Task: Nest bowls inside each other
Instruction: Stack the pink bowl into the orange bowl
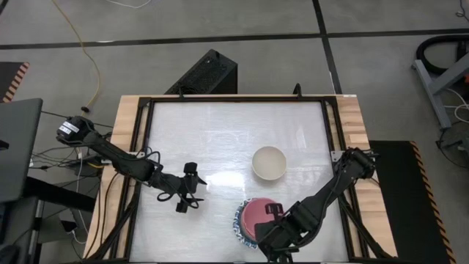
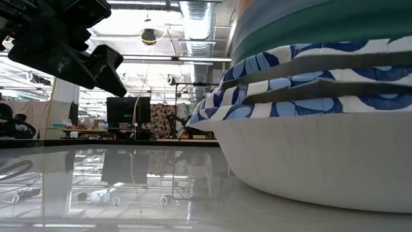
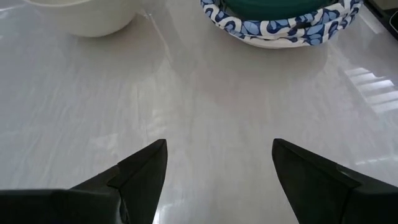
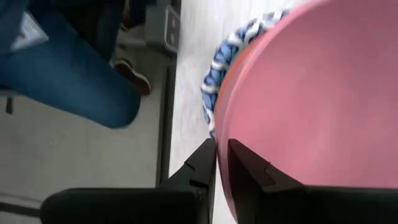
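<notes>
- The table (image 1: pixel 220 139) has a glossy white top set in a black frame with pale wooden side strips; it stands on a grey floor crossed by dark lines, with a black box just beyond its far edge
- No brand, label or writing can be read in any view
- The stack of bowls (image 1: pixel 253 218) sits near the table's near edge, toward the right, with a pink bowl (image 1: pixel 258 214) on top; blue-patterned rims show around it
- A cream bowl (image 1: pixel 269 162) stands alone, near the stack and farther back
- The right gripper (image 1: pixel 272 211) is at the pink bowl's rim; in the right wrist view its fingers (image 4: pixel 202 165) are a narrow slit apart with the rim edge between them, and whether they clamp it I cannot tell
- The left gripper (image 1: pixel 192 189) hangs over bare table left of the stack, jaws spread wide and empty
- Only the low view shows the room: ceiling ducts, strip lights, a dark monitor (image 2: pixel 128 111) on a far bench; it also shows three patterned rims and a green band in the stack
- Only the right wrist view shows a person's blue-trousered leg (image 4: pixel 74 74) and dark red shoe beside the table
- The left wrist view also shows a green bowl (image 3: pixel 280 9) inside the patterned ones
</notes>
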